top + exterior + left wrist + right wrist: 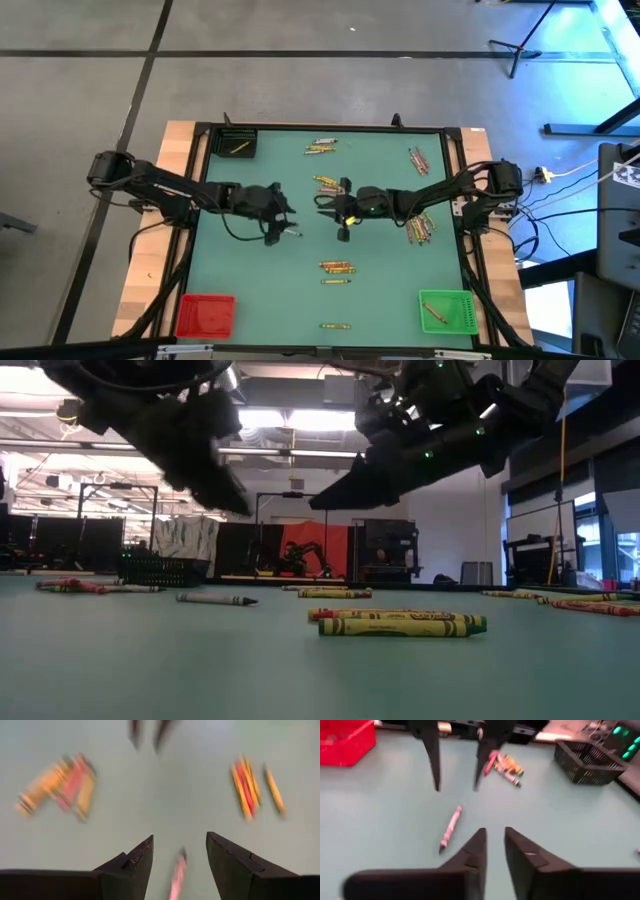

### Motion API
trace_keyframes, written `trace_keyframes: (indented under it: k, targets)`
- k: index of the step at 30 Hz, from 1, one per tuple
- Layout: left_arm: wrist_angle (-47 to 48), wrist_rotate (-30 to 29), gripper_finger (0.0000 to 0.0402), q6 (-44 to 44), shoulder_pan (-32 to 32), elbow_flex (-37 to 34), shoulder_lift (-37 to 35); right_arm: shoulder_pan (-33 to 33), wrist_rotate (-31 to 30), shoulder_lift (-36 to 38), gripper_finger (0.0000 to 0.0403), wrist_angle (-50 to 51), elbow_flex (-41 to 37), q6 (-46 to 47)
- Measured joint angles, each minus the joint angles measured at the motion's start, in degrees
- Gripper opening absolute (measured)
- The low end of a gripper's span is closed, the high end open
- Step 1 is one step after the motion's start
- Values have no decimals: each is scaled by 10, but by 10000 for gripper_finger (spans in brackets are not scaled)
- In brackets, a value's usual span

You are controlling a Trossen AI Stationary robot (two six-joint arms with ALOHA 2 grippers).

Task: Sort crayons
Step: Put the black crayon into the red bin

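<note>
Left gripper (290, 222), jaws spread, above a pink crayon (296, 233); right gripper (322, 205) mid-counter, jaws narrowly parted, empty.

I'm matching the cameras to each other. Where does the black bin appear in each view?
High view: black bin in the table's top-left corner.
Low view: black bin far back, at the left.
Left wrist view: not in it.
Right wrist view: black bin at the upper right.
Shared landmark: the left gripper, which shows in all four views.
</note>
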State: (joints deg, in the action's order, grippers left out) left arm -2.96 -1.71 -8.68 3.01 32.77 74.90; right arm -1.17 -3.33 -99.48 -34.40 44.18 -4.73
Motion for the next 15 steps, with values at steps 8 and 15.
trace_keyframes:
  k: [8,15]
  targets:
    - [53,38,166,-2,36,10,70,1,0,0,173,17,0,-2]
    - [35,35,166,-2,45,10,142,1,0,0,180,20,0,-16]
